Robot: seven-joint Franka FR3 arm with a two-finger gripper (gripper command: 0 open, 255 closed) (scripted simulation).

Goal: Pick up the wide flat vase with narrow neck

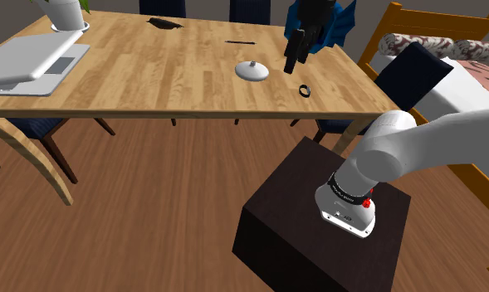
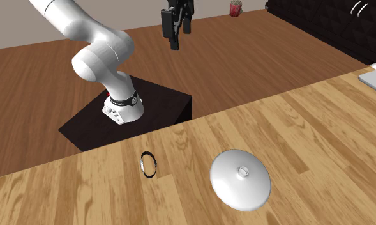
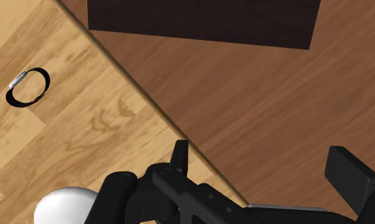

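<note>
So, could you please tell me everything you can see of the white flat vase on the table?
The vase is plain white: a wide, flattened round body with a short narrow neck at its centre, ending in a small opening. It stands upright on the wooden table, near the edge facing the stand, beside a small black bracelet but apart from it. Only the table touches it; the hand, open, hangs above, clear of it.

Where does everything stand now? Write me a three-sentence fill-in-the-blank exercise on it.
The flat vase on the wooden table is ____ in colour. The ring lying beside it is mostly ____. The gripper hovers with its fingers ____, holding nothing.
Missing words: white; black; open.
</note>
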